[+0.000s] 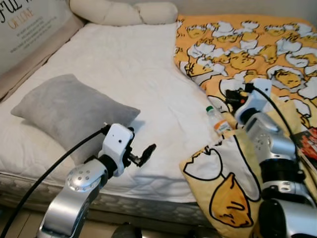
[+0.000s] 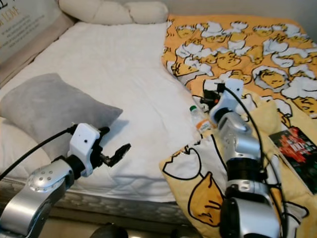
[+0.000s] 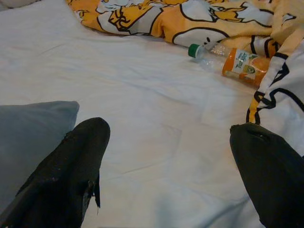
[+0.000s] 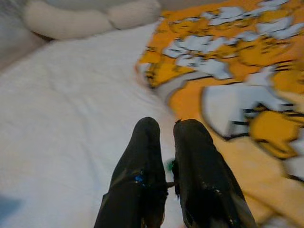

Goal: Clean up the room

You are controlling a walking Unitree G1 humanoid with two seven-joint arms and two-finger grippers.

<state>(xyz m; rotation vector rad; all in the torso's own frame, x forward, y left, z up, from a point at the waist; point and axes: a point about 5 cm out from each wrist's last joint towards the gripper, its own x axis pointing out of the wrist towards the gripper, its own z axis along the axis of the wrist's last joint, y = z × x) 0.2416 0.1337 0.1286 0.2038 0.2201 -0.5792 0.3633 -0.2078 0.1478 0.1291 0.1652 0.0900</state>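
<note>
Both arms are brushed silver metal with rounded joint housings; the left one shows a ring of small screws on its elbow dome. Behind each tool sits a white block-shaped wrist housing, joined by black collars. A thick black cable runs back from each white housing along the arm. The left tool (image 1: pixel 147 151) and right tool (image 4: pixel 164 130) each carry two long matte black fingers (image 3: pixel 76 161) with rounded, slightly scuffed tips

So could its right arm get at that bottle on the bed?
Probably yes. The right gripper hangs well above the bottle, which lies on the bare sheet beside the blanket. Only its bottom end is covered, but the fingers look shut and would need opening first.
</note>
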